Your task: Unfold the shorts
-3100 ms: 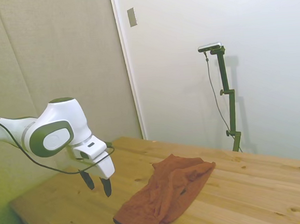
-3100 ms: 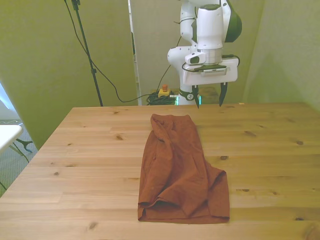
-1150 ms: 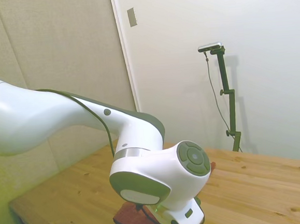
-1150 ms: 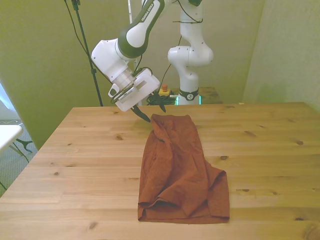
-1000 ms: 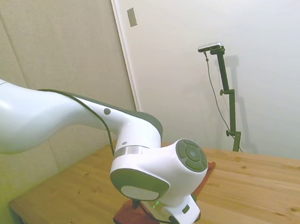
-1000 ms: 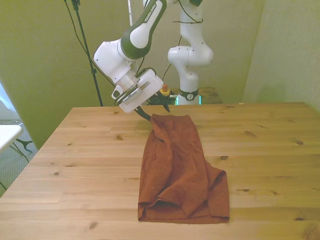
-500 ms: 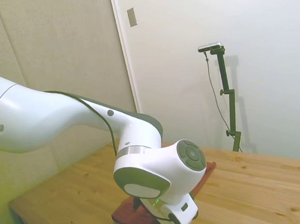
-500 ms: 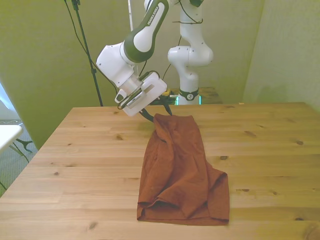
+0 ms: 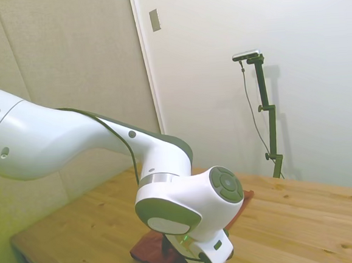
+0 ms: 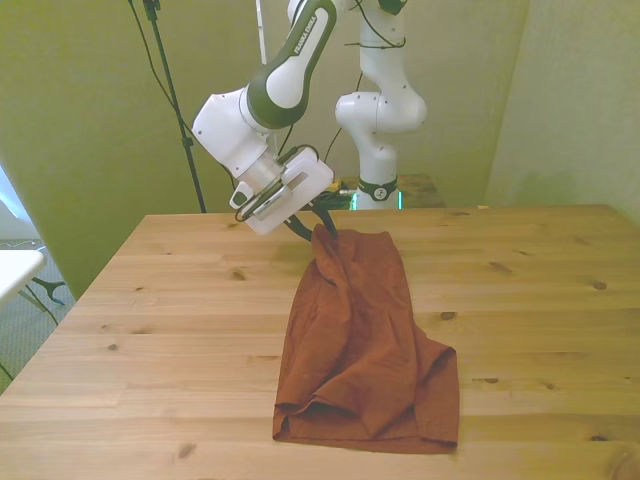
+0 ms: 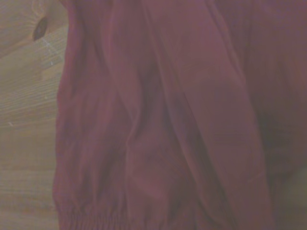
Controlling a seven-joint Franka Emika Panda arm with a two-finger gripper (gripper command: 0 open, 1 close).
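You see the hand point(image 10: 322, 222) pinching the far corner of the shorts point(image 10: 360, 340); they lie folded on the surface point(image 10: 150, 330), unfolding barely begun.

The arm point(image 10: 290, 60) is showing glossy white shells with dark grey-green bands at its joints. A round grey cap point(image 9: 225, 187) with raised segments is sitting on the wrist joint in the side view. Small dark screw holes are dotting the upper link. A thin black cable point(image 9: 128, 156) is running along the forearm. Black lettering is running lengthwise on one link, unreadable. The base is glowing green at its foot
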